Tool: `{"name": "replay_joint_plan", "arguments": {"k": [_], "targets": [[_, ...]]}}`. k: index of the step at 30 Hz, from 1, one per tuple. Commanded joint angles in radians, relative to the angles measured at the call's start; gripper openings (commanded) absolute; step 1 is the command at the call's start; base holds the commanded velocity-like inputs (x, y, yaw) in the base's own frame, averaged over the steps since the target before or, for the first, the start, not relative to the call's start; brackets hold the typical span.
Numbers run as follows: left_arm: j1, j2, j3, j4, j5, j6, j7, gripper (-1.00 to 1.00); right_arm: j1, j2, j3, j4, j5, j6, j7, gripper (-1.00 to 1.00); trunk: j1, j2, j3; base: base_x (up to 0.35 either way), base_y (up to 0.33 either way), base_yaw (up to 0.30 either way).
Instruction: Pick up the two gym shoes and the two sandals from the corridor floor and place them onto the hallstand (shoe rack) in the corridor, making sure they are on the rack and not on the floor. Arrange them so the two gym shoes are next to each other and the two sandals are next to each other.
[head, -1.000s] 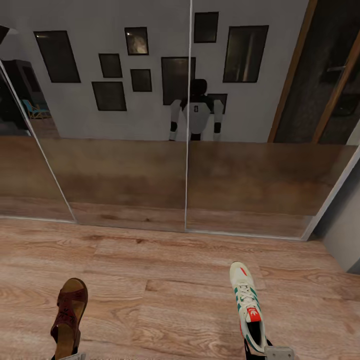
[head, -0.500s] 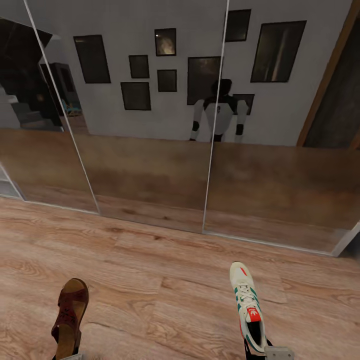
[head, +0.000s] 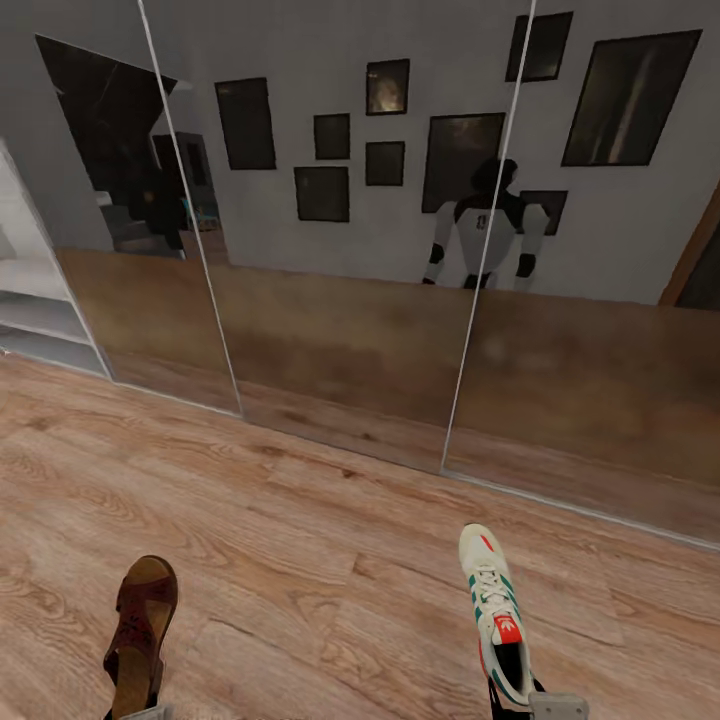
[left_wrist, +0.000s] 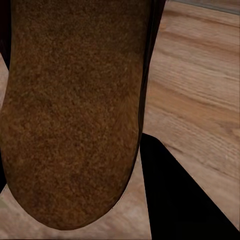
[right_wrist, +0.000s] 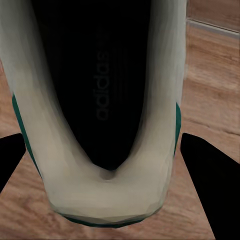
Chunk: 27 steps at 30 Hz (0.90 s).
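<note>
Our view had swung left, bringing pale shelves (head: 35, 310) into sight. We carried one sandal (head: 138, 635) pinched at left, one gym shoe (head: 495, 610) at right; nothing racked yet.

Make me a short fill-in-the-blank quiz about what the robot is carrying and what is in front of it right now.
1. The left pincer holds a dark reddish-brown ____.
2. The gym shoe in the right pincer is white with ____ side stripes.
3. The robot's reflection appears in the ____ doors ahead.
4. The floor under both shoes is wood-grain ____.

Missing words: sandal; green; mirrored; planking
</note>
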Motion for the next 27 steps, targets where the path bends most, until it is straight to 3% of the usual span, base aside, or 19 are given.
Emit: {"name": "replay_joint_plan", "arguments": {"k": [1, 14, 20, 27], "targets": [[-0.001, 0.0, 0.002, 0.001, 0.003, -0.002, -0.004, -1.0, 0.0, 0.0, 0.003, 0.0, 0.002, -0.002, -0.006, -1.0, 0.0, 0.0, 0.0, 0.0, 0.0, 0.279], [-0.001, 0.0, 0.002, 0.002, 0.002, -0.002, -0.005, -1.0, 0.0, 0.002, 0.003, 0.0, 0.0, -0.003, -0.008, -1.0, 0.0, 0.0, 0.003, 0.0, 0.0, 0.279], [-0.001, 0.0, 0.002, 0.002, 0.001, -0.001, -0.004, -1.0, 0.0, 0.026, 0.003, -0.001, 0.002, -0.003, -0.009, -1.0, 0.0, 0.0, 0.003, 0.0, 0.0, 0.28], [-0.001, 0.0, 0.002, 0.002, 0.002, -0.002, -0.005, -1.0, 0.0, 0.032, 0.003, -0.002, 0.003, -0.004, -0.009, -1.0, 0.0, 0.0, 0.001, 0.0, 0.0, 0.279]]}}
